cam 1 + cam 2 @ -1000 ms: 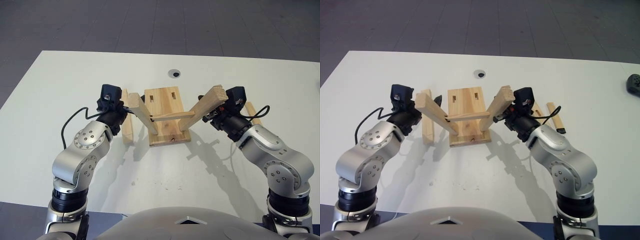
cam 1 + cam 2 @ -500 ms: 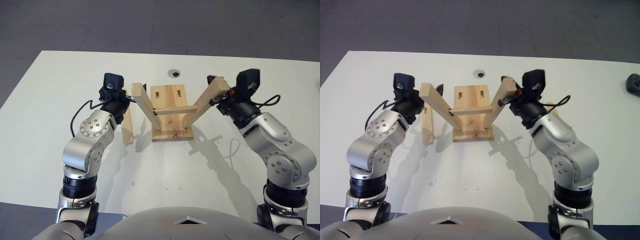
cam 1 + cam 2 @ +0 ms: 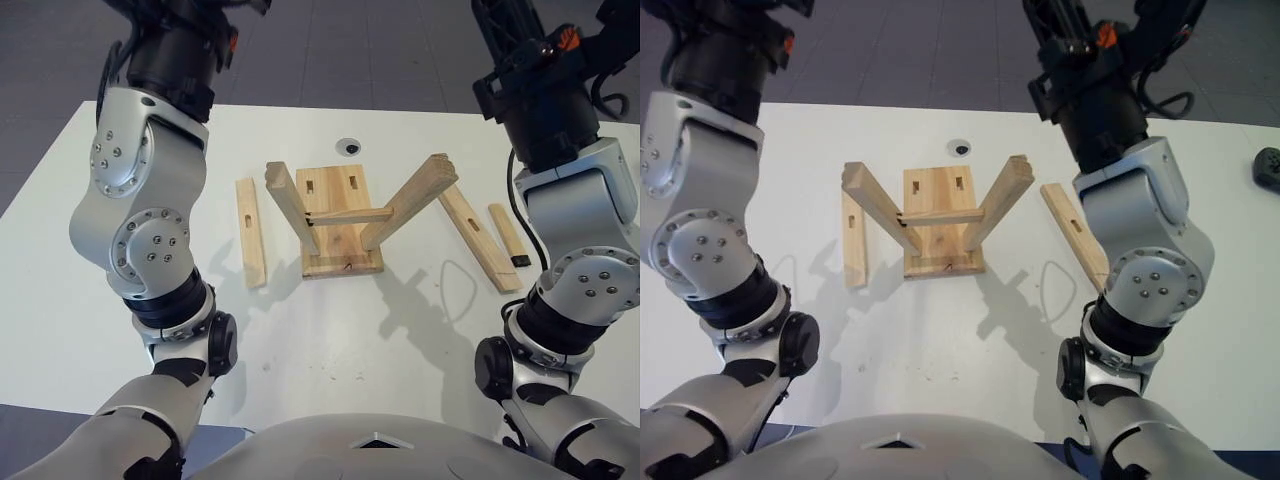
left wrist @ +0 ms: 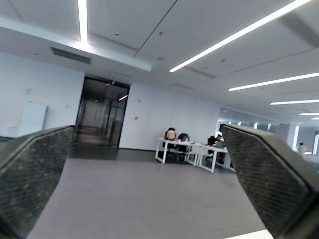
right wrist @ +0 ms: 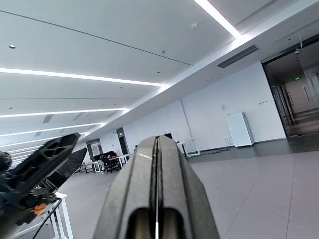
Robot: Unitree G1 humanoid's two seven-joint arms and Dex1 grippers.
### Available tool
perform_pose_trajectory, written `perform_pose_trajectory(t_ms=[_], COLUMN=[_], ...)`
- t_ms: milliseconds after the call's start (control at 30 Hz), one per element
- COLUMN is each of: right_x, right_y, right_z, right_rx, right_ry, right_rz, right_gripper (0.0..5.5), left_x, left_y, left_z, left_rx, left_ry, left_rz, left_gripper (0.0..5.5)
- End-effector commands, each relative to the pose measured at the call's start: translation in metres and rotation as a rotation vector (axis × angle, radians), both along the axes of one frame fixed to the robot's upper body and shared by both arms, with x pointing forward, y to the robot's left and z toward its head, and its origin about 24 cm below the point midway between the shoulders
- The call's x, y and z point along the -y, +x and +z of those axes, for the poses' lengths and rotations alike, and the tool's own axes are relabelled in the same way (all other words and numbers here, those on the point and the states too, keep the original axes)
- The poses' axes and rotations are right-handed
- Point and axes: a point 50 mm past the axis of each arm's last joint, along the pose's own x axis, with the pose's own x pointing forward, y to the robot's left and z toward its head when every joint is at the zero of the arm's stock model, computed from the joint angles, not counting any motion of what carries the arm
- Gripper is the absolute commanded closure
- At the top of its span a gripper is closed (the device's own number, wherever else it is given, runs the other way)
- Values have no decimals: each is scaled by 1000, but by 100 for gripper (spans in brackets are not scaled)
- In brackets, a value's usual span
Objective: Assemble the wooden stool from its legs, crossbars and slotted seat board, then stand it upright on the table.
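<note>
Half-built pale wooden stool (image 3: 340, 242) sits mid-table on the white table (image 3: 64, 235), well below both high-held arms; left jaws spread apart, right jaws pressed together.

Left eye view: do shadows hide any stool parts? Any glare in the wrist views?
Left eye view: soft shadows of the legs and crossbar fall on the table nearer the robot, hiding no part. Left wrist view: bright ceiling strips above the open left gripper, no washout. Right wrist view: bright ceiling strips too, past the shut right gripper.
</note>
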Motion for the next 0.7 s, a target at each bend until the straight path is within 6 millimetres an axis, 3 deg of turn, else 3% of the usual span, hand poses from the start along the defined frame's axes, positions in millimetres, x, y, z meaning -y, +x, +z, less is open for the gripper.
perform_pose_trajectory(t_ms=[33,267,367,433,500,567,633,700], right_x=[0,-2,-7,-15,-22,-24,-23,-22], right_y=[-4,-4,0,7,4,-4,-7,-7], right_z=[11,9,-2,-40,-84,-111,-112,-101], right_rx=[52,52,-9,-194,-376,-477,-462,-405], right_ry=[9,-4,-32,-170,-300,-372,-347,-276], right_rz=[6,4,15,23,65,95,101,100], right_gripper=[550,550,550,550,550,550,550,550], left_x=[7,10,12,17,22,24,26,27], left_y=[-14,-18,-16,-8,-1,-4,-10,-12], left_z=[7,0,-6,-35,-85,-131,-150,-153], left_rx=[49,37,9,-128,-340,-495,-558,-560], left_ry=[-6,32,46,83,149,215,205,195], left_rz=[-116,-140,-145,-145,-134,-128,-141,-137], left_gripper=[35,152,207,244,286,324,361,396])
